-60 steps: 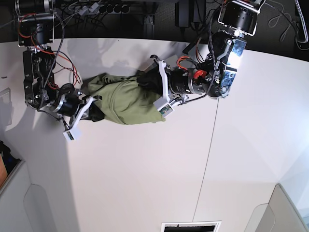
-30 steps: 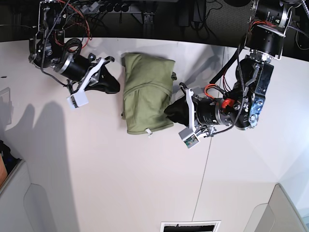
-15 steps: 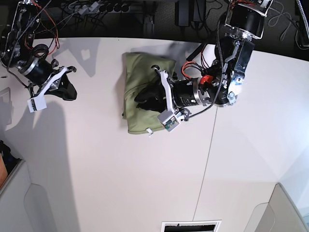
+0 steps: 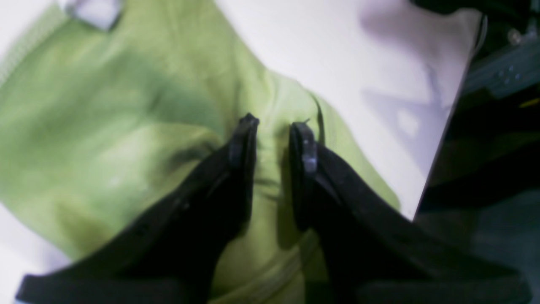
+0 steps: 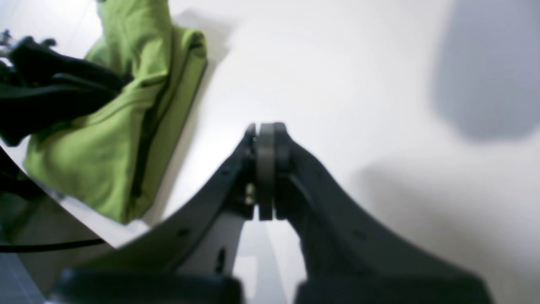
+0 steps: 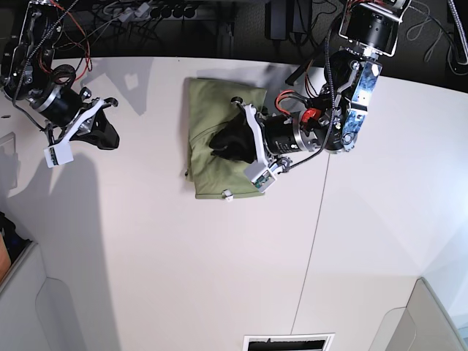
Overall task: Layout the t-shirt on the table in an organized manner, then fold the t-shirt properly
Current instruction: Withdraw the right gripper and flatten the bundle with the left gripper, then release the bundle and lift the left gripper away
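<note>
The olive-green t-shirt (image 6: 208,117) lies folded in a compact rectangle near the far edge of the white table (image 6: 219,256), a small white tag (image 6: 227,194) at its near edge. My left gripper (image 6: 219,140) hovers over the shirt's middle. In the left wrist view its black fingers (image 4: 244,143) stand a narrow gap apart, tips above the cloth (image 4: 126,126); the left gripper (image 4: 273,126) is open. My right gripper (image 6: 110,137) hovers over bare table far to the shirt's left. The right gripper (image 5: 265,131) is shut with nothing in it, the t-shirt (image 5: 126,126) off to its right.
A thin dark seam (image 6: 314,241) crosses the table to the right of the shirt. Cables and a power strip (image 6: 146,12) lie behind the far edge. Grey panels stand at the lower left (image 6: 22,292) and lower right (image 6: 431,322) corners.
Both grippers held the bunched shirt earlier; it now lies folded. The right gripper drew away to the left. The left gripper moved from the shirt's right edge to above its middle.
</note>
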Available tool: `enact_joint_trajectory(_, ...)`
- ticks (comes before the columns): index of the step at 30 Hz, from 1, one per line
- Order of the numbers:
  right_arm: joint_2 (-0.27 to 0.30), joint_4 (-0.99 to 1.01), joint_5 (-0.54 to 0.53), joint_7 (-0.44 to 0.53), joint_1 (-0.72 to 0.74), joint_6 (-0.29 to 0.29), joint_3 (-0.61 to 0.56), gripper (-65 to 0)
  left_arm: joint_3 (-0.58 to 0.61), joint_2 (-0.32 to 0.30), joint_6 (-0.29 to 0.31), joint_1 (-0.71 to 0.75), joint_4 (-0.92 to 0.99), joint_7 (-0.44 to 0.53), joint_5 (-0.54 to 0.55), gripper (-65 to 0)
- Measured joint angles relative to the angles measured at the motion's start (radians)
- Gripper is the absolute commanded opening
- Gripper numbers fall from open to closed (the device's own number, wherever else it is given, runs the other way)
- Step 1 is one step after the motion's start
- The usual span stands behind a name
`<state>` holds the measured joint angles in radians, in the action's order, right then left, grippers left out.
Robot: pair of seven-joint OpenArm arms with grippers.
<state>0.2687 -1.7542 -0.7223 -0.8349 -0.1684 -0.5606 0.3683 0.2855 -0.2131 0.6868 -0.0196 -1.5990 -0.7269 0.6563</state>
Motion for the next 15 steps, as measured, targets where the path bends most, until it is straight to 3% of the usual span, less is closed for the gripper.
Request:
enact_joint_trajectory(8, 0.001, 0.000, 0.000, -0.005, -0.001, 0.000, 0.001, -65.0, -0.003, -0.021, 0.002, 0.003, -0.234, -0.135, 0.097, -50.3)
enact_joint_trajectory(15, 0.029, -0.056, -0.075, -0.056, -0.068, -0.004, 0.090, -65.0, -0.137, -0.049, 0.003, 0.204, -0.365, -0.161, 0.135, -50.3)
